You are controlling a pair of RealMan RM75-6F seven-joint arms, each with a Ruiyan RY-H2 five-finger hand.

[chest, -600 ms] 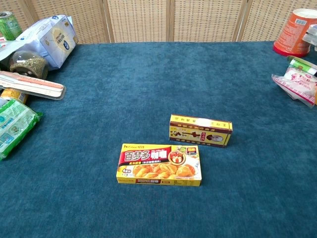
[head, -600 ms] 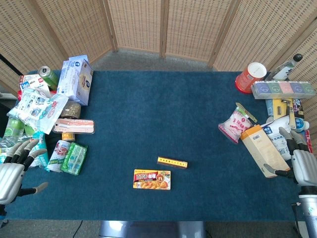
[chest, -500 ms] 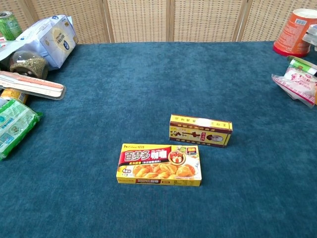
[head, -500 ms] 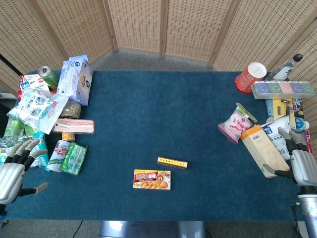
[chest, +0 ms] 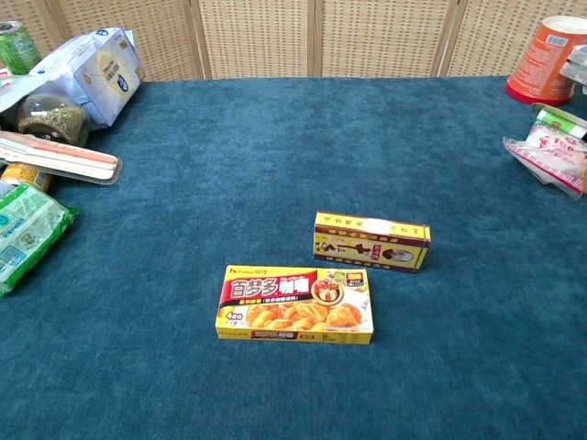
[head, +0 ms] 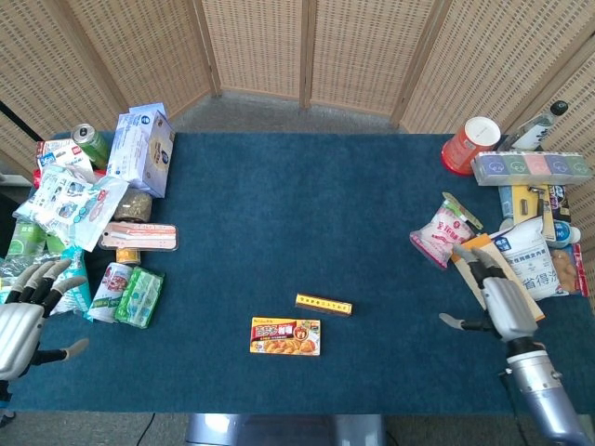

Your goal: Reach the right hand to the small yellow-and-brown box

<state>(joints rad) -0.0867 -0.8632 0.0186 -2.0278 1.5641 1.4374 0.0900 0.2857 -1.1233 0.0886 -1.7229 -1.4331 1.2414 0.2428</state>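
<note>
The small yellow-and-brown box (head: 323,305) (chest: 371,241) stands on its long edge near the middle front of the blue table. My right hand (head: 497,305) hovers well to the right of it, over the table's right side, fingers spread and holding nothing. At the front left corner my left hand (head: 20,319) is open too, fingers apart. Neither hand shows in the chest view.
A flat yellow curry box (head: 285,336) (chest: 296,305) lies just in front-left of the small box. Snack packs, a pink bag (head: 439,238) and an orange cup (head: 470,144) crowd the right edge. Boxes, bags and a green can (head: 90,144) line the left side.
My right hand has moved left, off the packages at the right edge and over the blue table, toward the small box. The left hand barely shifted.
</note>
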